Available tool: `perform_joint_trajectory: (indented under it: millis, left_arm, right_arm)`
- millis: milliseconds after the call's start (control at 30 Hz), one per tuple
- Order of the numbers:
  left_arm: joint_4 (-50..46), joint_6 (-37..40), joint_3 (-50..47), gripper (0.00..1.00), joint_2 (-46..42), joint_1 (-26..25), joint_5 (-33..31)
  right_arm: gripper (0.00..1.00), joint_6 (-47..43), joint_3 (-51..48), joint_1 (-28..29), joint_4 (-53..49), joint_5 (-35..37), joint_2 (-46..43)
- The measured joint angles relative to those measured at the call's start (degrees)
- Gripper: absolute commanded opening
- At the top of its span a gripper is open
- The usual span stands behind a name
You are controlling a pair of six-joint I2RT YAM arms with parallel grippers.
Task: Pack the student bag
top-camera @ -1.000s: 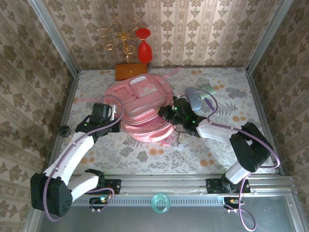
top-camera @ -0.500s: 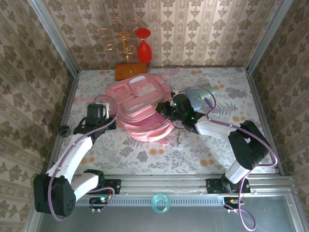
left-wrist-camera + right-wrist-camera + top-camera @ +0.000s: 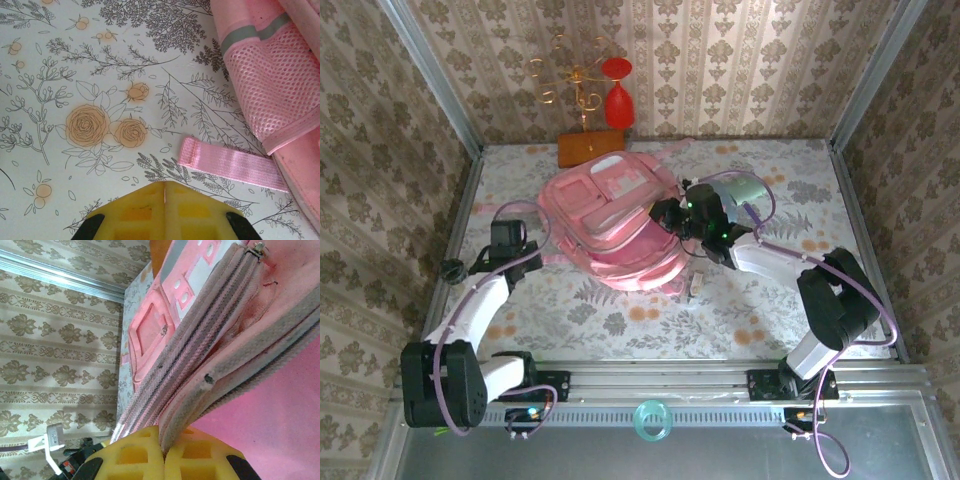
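The pink student bag (image 3: pixel 610 225) lies flat in the middle of the floral table, front pockets up. My right gripper (image 3: pixel 665 215) is at the bag's right edge, shut on the bag's zipper rim (image 3: pixel 200 385), which runs up from between the yellow pads. My left gripper (image 3: pixel 510 258) hovers over the table left of the bag, shut with nothing in it; its yellow fingertips (image 3: pixel 165 186) meet just short of a loose pink strap end (image 3: pixel 230 164) and the bag's mesh side pocket (image 3: pixel 272 85).
A grey-green flat object (image 3: pixel 740 195) lies right of the bag behind my right wrist. A brown wooden block (image 3: pixel 590 147) holding a gold wire ornament and a red vase (image 3: pixel 619 100) stands at the back wall. A small white tag (image 3: pixel 696 285) rests near the bag's lower right.
My left gripper has drawn back leftward, away from the bag. My right gripper has moved toward the back with the bag's rim, and the bag has shifted slightly.
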Motion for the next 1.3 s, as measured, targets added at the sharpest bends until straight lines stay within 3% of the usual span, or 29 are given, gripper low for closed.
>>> perform_joint_trajectory:
  millis: [33,67,100,167,400,600,867,1033,1300]
  left_arm:
    - [0.6,-0.2,-0.4,0.00,-0.4,0.0,0.5]
    - [1.9,-0.4,-1.2,0.07,-1.4,-0.1,1.5]
    - [3.0,-0.7,-2.4,0.21,-3.0,-0.3,3.1]
    - [4.5,-1.4,-4.7,0.31,-6.5,-1.2,6.4]
    - [10.8,-0.2,-10.9,0.48,-10.5,-4.2,17.6]
    - [17.7,2.0,-13.5,0.50,-6.7,-8.8,20.1]
    - [20.6,3.1,-9.1,0.45,4.6,-9.1,19.6]
    - [21.5,4.3,-7.4,0.45,7.0,-9.1,20.7]
    - [22.7,6.1,-5.4,0.33,10.9,-9.4,23.2]
  right_arm:
    - [0.00,0.0,0.3,0.0,0.0,0.0,0.0]
    - [0.00,-0.1,0.5,0.0,0.0,0.0,0.0]
    - [0.00,-0.2,0.6,0.0,0.0,0.0,0.0]
    - [0.00,-0.2,0.6,0.0,0.0,0.0,0.0]
    - [0.00,-0.2,1.1,0.0,0.0,-0.1,0.9]
    - [0.00,-0.2,1.3,0.0,0.0,-0.1,1.3]
    - [0.00,-0.2,1.3,0.0,0.0,-0.1,1.3]
    - [0.00,-0.2,1.3,0.0,0.0,-0.1,1.3]
    - [0.00,-0.2,1.3,-0.2,0.0,-0.1,1.3]
